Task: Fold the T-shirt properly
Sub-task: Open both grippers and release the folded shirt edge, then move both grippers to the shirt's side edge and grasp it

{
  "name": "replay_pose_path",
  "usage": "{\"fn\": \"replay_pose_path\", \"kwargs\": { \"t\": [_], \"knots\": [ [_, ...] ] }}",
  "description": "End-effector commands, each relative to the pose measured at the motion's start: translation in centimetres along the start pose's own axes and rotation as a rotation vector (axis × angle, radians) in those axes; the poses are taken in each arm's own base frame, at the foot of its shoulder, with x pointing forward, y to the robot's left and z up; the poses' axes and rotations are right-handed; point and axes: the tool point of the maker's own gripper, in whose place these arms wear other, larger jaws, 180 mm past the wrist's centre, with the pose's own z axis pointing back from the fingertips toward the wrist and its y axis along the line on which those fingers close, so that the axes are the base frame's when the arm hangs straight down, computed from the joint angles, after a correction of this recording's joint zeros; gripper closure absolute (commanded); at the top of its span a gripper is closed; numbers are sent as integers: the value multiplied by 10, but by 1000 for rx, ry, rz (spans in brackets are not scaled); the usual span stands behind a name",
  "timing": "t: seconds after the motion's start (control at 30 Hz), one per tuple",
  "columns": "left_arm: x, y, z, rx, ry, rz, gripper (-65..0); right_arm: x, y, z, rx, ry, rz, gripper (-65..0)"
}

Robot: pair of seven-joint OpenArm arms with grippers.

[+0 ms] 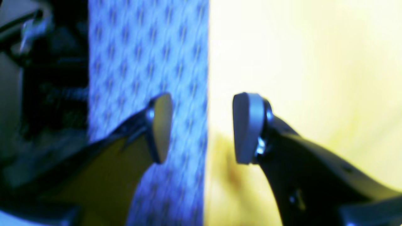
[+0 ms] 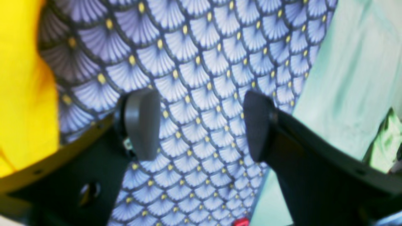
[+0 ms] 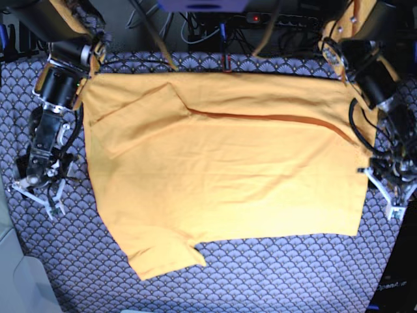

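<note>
The T-shirt [image 3: 228,176] lies spread flat on the tablecloth [image 3: 293,274] and fills most of the middle of the table in the base view. Its long axis runs across that view, from side to side. One straight edge lies along the far side of the table, close to the cables there. The near edge runs fairly straight across the middle, then drops at the view's left into a flap, probably a sleeve, that points toward the near-left corner. A second sleeve-like flap lies folded onto the cloth near the far-left corner. A darker crease runs from there across the upper part toward the view's right edge.

Open tablecloth shows along the whole near side, widest at the near right. Narrower strips of tablecloth run down both sides, and each arm hangs over one of them.

The left gripper [image 3: 393,189] sits at the view's right, just at the shirt's straight right-hand edge. In the left wrist view its fingers [image 1: 248,128] stand apart with nothing between them, one over the tablecloth [image 1: 147,56] and one over the T-shirt [image 1: 307,62], so the cloth's edge runs down the gap.

The right gripper [image 3: 40,189] sits at the view's left, beside the shirt's edge but apart from it. In the right wrist view its fingers [image 2: 141,122] are spread wide and empty over the tablecloth [image 2: 201,62], with the T-shirt [image 2: 22,88] off to one side and a pale green surface [image 2: 345,78] on the other.
</note>
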Motion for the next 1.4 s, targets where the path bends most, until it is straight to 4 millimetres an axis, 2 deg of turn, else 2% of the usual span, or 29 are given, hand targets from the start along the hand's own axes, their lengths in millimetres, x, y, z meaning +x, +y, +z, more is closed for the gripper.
{"fn": "replay_pose_path", "kwargs": {
  "t": [0.0,0.1,0.17,0.23,0.3,0.37,0.5,0.57,0.67,0.73,0.87,1.0,1.07,1.17,1.27,1.37],
  "knots": [
    [29,3,-2,2,-70,-16,-307,19,-14,8,-30,-52,-16,-419],
    [44,-22,-29,-72,-105,-44,-307,43,-1,12,2,-116,-37,-419],
    [61,-39,-40,-122,-150,-50,-307,64,7,17,20,-179,-48,-419],
    [66,-54,-49,-168,-169,-45,-307,86,14,23,36,-246,-59,-419],
    [65,-56,-59,-167,-171,3,-308,109,16,30,51,-306,-70,-419],
    [64,-59,-64,-172,-159,32,-308,132,24,28,97,-340,-71,-419],
    [60,-53,-63,-149,-141,30,-308,156,44,11,213,-382,-93,-419],
    [45,-46,-60,-125,-89,18,-308,155,43,-3,264,-410,-141,-420],
    [36,-25,-49,-67,-83,46,-308,162,48,-18,355,-449,-197,-420],
    [35,-11,-40,-23,-88,48,-308,164,43,-24,394,-476,-248,-420],
    [35,2,-29,22,-68,37,-308,166,32,-29,450,-538,-347,-431],
    [24,11,-20,60,-30,23,-308,157,21,-34,464,-547,-409,-445],
    [18,14,-17,73,-24,16,-308,157,22,-34,464,-566,-421,-445],
    [14,17,-12,93,-23,6,-308,143,34,-42,475,-544,-426,-445],
    [14,15,-7,105,-35,-3,-308,134,52,-47,497,-531,-427,-445],
    [14,18,-1,127,-47,-14,-308,129,61,-49,509,-519,-427,-445]
  ]
}}
